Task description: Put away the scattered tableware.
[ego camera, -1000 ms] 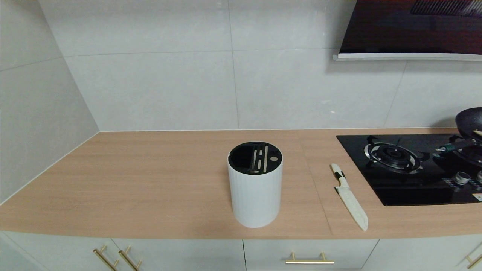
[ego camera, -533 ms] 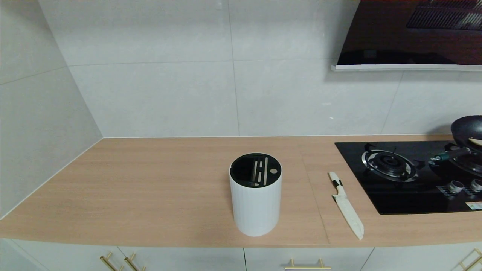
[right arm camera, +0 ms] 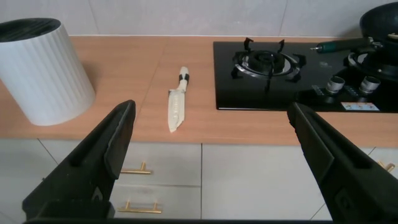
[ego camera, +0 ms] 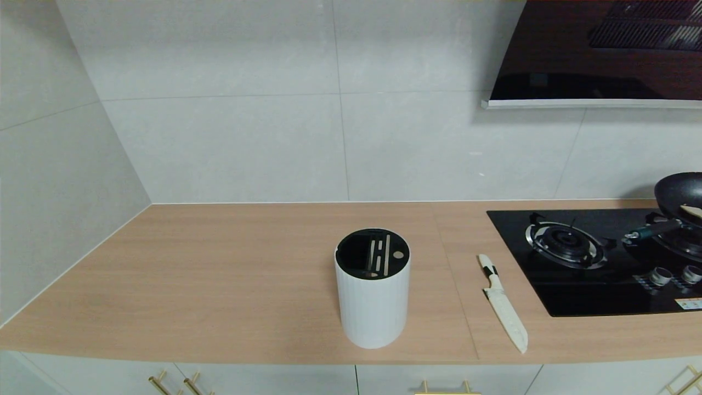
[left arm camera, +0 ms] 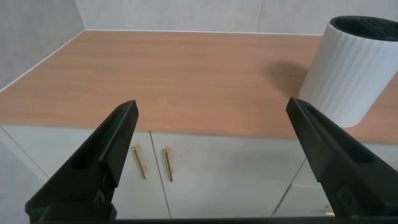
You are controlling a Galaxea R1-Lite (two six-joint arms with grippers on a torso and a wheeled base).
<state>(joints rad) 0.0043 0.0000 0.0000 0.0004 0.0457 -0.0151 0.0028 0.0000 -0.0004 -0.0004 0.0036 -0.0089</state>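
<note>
The knife (ego camera: pixel 502 300) lies flat on the counter (ego camera: pixel 219 274) between the white holder (ego camera: pixel 373 302) and the stove (ego camera: pixel 598 291), tip near the front edge. The left gripper (left arm camera: pixel 211 102) and right gripper (right arm camera: pixel 210 104) are spread wide, holding nothing. A poor pinch could nudge the knife off that edge — a crooked entry into the narrow slots might topple the holder

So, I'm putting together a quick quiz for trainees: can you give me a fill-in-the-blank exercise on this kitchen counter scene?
1. The knife lies flat on the counter between the white holder and the ____.
2. The holder's slotted top is coloured ____.
3. The left tool and the right tool both have their fingers ____.
Missing words: stove; black; open.
</note>
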